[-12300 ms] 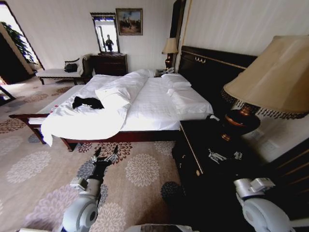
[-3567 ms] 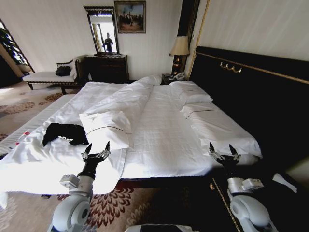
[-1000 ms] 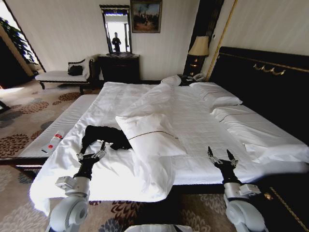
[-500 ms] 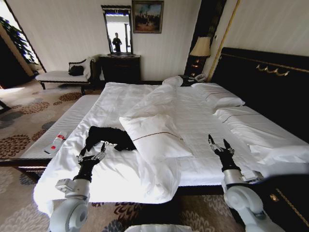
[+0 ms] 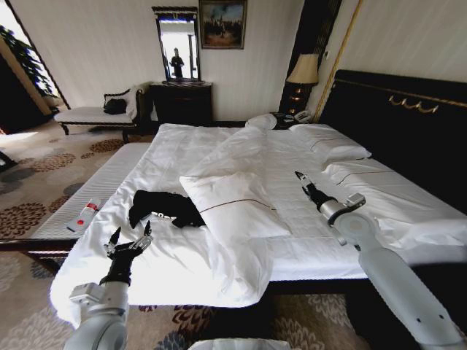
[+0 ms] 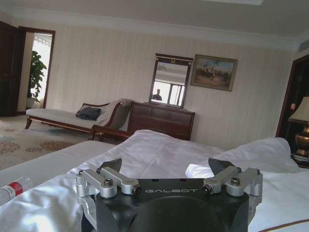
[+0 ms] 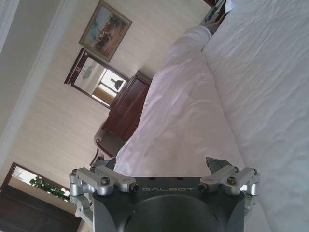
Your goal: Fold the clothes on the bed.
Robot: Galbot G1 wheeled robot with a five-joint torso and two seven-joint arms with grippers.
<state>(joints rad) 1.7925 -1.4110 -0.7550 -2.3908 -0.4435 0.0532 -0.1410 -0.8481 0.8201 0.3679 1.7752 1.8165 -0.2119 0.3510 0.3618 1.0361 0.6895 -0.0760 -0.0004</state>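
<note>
Right gripper (image 5: 304,183) reached out over the bed (image 5: 306,248) since half a second ago, now above the white sheet past the folded pillow (image 5: 232,205); fingers apart. Left gripper (image 5: 128,243) low over the duvet's near edge, fingers spread. Black T-shirt (image 5: 164,208) crumpled on the duvet, beyond the left gripper, touching the pillow.

Daylight from doorway (image 6: 41,67) at left; bed (image 5: 292,175) sheets bright, near blown out; headboard (image 5: 394,138) dark; wide-angle bend at edges.
</note>
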